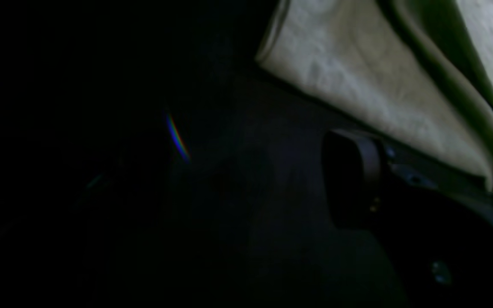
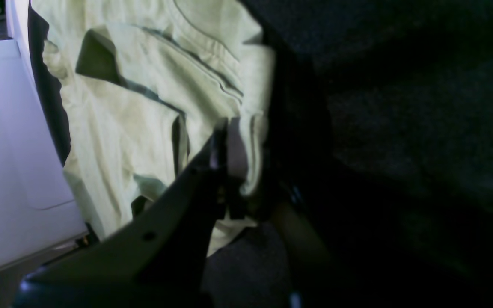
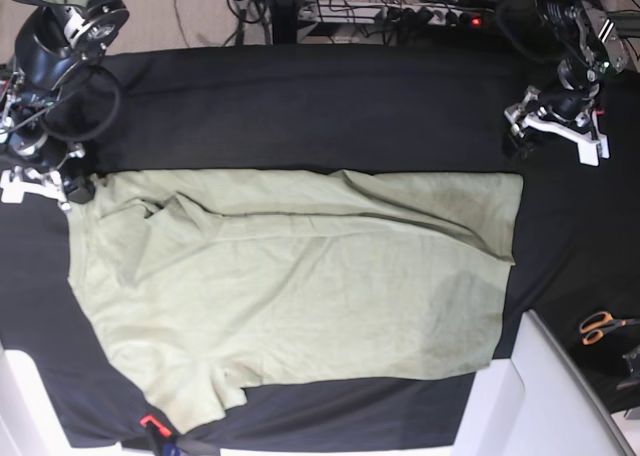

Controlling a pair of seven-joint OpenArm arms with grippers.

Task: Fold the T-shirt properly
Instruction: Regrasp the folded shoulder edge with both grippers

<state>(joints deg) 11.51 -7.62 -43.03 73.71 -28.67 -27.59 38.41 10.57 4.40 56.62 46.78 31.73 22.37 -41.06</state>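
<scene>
Base view: right gripper (image 3: 75,188) clamped on T-shirt (image 3: 300,286) corner, likely to drag fold; left gripper (image 3: 560,126) clear beyond shirt's other end, fingers open.

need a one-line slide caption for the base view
Overhead view: sage-green T-shirt half-spread on the black table cloth, right gripper at its corner, left gripper apart.

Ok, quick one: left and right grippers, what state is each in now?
Left gripper: off the T-shirt, holding nothing; the jaws are open.
Right gripper: jaws closed on the T-shirt's edge.
</scene>
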